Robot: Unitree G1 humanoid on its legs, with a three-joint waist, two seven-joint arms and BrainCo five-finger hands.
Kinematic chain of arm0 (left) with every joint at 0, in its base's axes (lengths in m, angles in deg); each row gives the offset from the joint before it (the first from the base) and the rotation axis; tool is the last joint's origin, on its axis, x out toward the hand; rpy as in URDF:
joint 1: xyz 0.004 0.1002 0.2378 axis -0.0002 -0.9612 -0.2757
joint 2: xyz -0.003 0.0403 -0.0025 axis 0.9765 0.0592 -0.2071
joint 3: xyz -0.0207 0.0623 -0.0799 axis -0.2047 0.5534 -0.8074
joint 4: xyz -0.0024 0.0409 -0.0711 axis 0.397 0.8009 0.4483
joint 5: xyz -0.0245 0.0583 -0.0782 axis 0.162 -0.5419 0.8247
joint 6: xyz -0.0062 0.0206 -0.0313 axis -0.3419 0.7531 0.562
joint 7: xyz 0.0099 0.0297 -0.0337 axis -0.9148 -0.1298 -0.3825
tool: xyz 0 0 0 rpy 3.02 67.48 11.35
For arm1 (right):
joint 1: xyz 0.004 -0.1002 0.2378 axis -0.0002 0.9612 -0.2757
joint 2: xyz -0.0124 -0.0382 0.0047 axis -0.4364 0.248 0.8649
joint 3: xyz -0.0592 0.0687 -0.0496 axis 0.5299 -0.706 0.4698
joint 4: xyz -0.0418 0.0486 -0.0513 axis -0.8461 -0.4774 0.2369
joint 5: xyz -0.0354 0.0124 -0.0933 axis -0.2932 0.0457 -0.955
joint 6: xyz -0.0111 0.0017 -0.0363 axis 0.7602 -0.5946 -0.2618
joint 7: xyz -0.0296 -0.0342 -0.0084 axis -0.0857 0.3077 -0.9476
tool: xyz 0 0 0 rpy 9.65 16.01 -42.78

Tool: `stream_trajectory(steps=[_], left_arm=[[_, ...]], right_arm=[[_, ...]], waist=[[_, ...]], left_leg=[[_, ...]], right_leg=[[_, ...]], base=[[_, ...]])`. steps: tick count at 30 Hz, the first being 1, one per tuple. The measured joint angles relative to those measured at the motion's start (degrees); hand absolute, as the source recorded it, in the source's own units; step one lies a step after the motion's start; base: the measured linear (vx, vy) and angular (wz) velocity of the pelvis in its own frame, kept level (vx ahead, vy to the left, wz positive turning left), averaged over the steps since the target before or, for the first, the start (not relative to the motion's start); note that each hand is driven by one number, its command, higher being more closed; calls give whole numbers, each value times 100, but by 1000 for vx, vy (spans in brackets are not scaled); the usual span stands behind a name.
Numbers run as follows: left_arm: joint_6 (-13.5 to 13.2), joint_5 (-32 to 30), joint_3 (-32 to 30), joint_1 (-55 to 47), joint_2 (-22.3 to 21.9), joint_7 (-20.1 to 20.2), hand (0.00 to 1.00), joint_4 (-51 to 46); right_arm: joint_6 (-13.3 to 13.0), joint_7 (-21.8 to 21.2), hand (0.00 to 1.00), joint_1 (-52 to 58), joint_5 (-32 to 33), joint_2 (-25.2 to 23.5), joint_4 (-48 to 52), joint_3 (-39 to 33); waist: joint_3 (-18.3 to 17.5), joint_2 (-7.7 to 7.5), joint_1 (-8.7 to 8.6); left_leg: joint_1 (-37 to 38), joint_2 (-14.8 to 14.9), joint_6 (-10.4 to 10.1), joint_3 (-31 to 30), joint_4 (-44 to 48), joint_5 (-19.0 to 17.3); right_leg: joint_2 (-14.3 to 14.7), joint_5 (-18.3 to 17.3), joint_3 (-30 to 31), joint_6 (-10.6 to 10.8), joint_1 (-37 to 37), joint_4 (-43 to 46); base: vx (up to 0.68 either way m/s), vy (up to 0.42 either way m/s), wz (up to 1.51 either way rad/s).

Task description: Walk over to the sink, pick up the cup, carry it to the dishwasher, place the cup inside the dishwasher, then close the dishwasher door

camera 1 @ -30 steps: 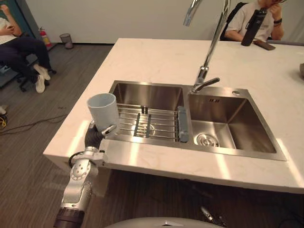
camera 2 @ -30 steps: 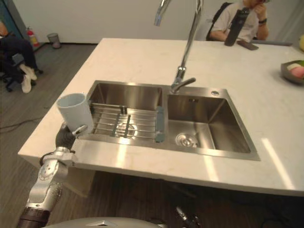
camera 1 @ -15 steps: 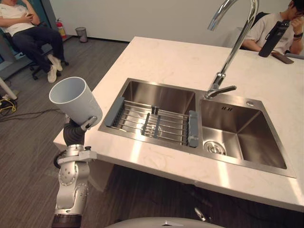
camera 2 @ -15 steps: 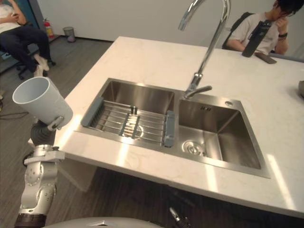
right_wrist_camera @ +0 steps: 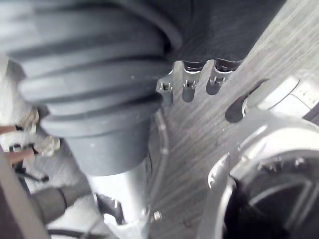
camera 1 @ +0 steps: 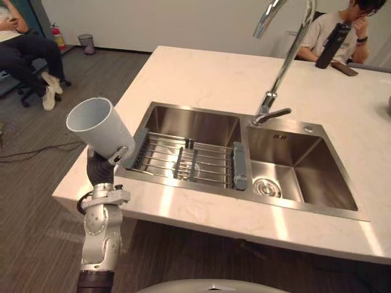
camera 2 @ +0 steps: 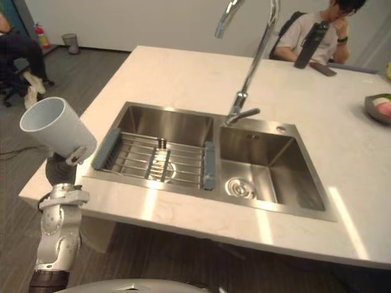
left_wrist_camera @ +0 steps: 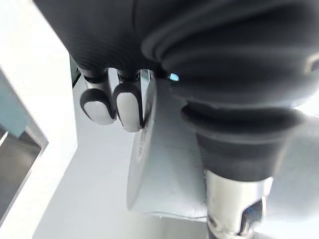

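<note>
A pale blue cup (camera 1: 101,131) is held in the air off the counter's left front corner, tilted with its mouth toward the upper left. My left hand (camera 1: 102,170) is shut on the cup's lower end from below, with a silver finger against its wall. In the left wrist view the fingers (left_wrist_camera: 115,104) press on the cup (left_wrist_camera: 169,164). The cup (camera 2: 58,131) hangs left of the steel double sink (camera 1: 160,111) and does not touch it. My right hand (right_wrist_camera: 189,82) shows above the wooden floor.
A wire rack (camera 1: 189,162) lies in the sink's left basin, and a tall faucet (camera 1: 284,61) rises behind the divider. A person sits with a dark bottle (camera 1: 335,43) at the counter's far side; another sits far left. A bowl (camera 2: 379,107) stands far right.
My left hand has lifted the cup from beside the sink's left rim and tilted it outward. The camera has shifted, so the sink's place in the picture differs.
</note>
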Motion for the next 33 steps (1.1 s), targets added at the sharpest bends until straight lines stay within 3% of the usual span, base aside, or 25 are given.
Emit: stream_trajectory(steps=[5,6,7,8,9,10,11,13,14,15,16,17,18,19,20,21,22,24,26,28,29,30,31,32,33], left_arm=[[-11,-155,-69,-506,-27,-156,100,-570],[-24,-153,-165,-566,-60,-133,100,-652],[-24,-151,-266,-553,-34,-81,100,-669],[-22,-149,-279,-528,-57,-75,100,-729],[-33,-142,-252,-524,-16,-25,100,-817],[-39,-50,-239,-476,-1,147,100,-801],[-39,3,-189,-456,-8,229,100,-806],[-37,90,123,-443,-54,462,100,-832],[-39,115,320,-444,-110,567,100,-823],[-42,123,524,-379,-195,677,100,-721],[-48,151,695,-327,-306,749,100,-573],[-56,199,712,-316,-379,776,100,-546],[-142,278,592,-194,-436,795,100,-546],[-178,314,510,-74,-414,797,100,-549],[-194,394,507,180,-259,808,100,-562],[-198,407,614,273,-141,884,100,-528],[-178,414,681,242,-258,925,100,-454],[-75,407,1070,-2,-297,969,100,-486],[-9,392,1278,-14,-301,973,100,-486],[-2,386,1543,169,-269,1002,100,-330],[-16,385,1742,337,-260,1075,100,-107],[-34,385,1892,429,-201,1107,100,51],[-39,385,1949,537,-151,1169,100,309],[-39,388,1968,582,-126,1174,100,440],[-38,385,1993,577,32,1162,100,625]], right_arm=[[9,-278,0,-297,-341,224,-257,270],[3,-278,0,-448,-342,368,-385,282],[18,-283,0,-575,-359,456,-597,207],[12,-282,0,-643,-370,508,-703,91],[55,-262,0,-687,-410,587,-721,-57],[142,-261,0,-660,-401,635,-632,-50],[186,-259,0,-648,-394,660,-622,-44],[340,-261,0,-623,-311,764,-612,-30],[391,-266,0,-621,-292,842,-562,-36],[408,-269,0,-613,-298,942,-404,-68],[317,-247,0,-544,-294,975,-394,-181],[290,-261,0,-549,-298,1015,-383,-262],[329,-271,0,-725,-301,1037,-426,-286],[369,-268,0,-798,-301,982,-414,-268],[426,-265,0,-806,-300,793,-392,-199],[524,-248,0,-717,-301,695,-371,-31],[593,-216,0,-749,-309,791,-426,39],[664,-168,0,-757,-307,868,-333,166],[731,-121,0,-739,-286,948,-305,115],[632,-100,0,-612,-203,859,-196,-73],[516,-97,0,-531,-91,721,-200,-118],[479,-100,0,-515,-70,603,-195,-106],[436,-108,0,-502,-60,461,-191,-93],[406,-100,0,-490,-34,399,-183,-91],[362,-106,0,-477,45,275,-182,-80]], waist=[[280,118,523],[414,193,647],[486,87,718],[545,175,732],[599,250,800],[607,252,776],[604,255,758],[545,328,692],[464,461,651],[422,606,551],[472,503,418],[476,621,380],[488,776,412],[515,774,428],[577,525,418],[604,296,256],[588,509,258],[576,572,347],[519,732,469],[486,783,396],[491,726,290],[468,673,237],[488,532,223],[525,455,237],[521,222,275]], left_leg=[[-933,-156,-81,-792,1188,-163],[-1064,-218,-255,-845,1035,178],[-1067,-246,-634,-346,451,712],[-1222,-124,-163,524,844,361],[-1442,277,1000,2294,2368,-605],[-1204,610,1353,3334,3514,-1149],[-1030,761,1307,3552,3919,-1297],[-528,1223,863,3565,4376,-1362],[-387,1498,683,3507,4115,-994],[-432,1399,706,3573,3733,-902],[-352,1095,1190,3871,3432,-838],[-359,1069,1240,3819,3204,-871],[-360,1070,1235,3645,2589,-885],[-327,1024,1123,3646,2276,-837],[-122,681,715,3597,1584,-688],[178,287,298,3394,981,-808],[292,359,-58,3302,690,-833],[290,104,-97,3044,219,-724],[245,54,23,2862,138,-664],[167,9,237,2300,165,-586],[174,-7,367,1755,165,-539],[95,14,457,1413,215,-484],[-35,34,491,1016,316,-457],[-57,23,486,833,368,-459],[-31,-85,421,617,388,-459]], right_leg=[[-168,-619,-861,-104,-83,877],[-178,-678,-1203,-198,-59,958],[-328,-677,-1732,-286,-49,857],[-383,-677,-2131,-279,-51,893],[-518,-674,-2680,-267,-38,1010],[-703,-662,-3189,-257,90,1072],[-787,-662,-3431,-258,162,1113],[-950,-638,-4157,-219,368,1156],[-1020,-623,-4545,-196,378,1289],[-1310,-640,-4726,-242,337,1795],[-1939,-725,-4786,-479,200,2786],[-1946,-926,-4801,-404,74,3016],[-1351,-1242,-4783,-190,-388,2625],[-1012,-1154,-4865,-267,-567,2085],[-592,-565,-5084,-588,-740,897],[-662,117,-5301,-1061,-740,665],[-655,134,-5545,-1067,-673,827],[-936,25,-5678,-851,-607,1124],[-1054,218,-5184,-1059,-693,1300],[-1159,390,-3586,-1289,-866,1695],[-1143,310,-2402,-1093,-1013,1942],[-871,-89,-1369,-551,-1032,1760],[-470,-349,-416,-342,-991,1407],[-318,-307,-144,-313,-915,1221],[-191,105,152,-333,-814,864]], base=[[-73,-43,138],[-279,-78,209],[-293,-23,222],[-315,9,238],[-159,18,236],[-123,-26,228],[-64,-19,218],[-34,60,197],[10,194,227],[12,302,273],[-4,345,245],[-117,326,194],[-165,207,112],[-237,147,121],[-235,21,156],[-272,8,163],[-262,41,131],[-199,94,71],[-65,171,63],[23,185,136],[72,54,185],[58,-16,224],[45,-66,171],[7,-69,158],[10,-84,104]])
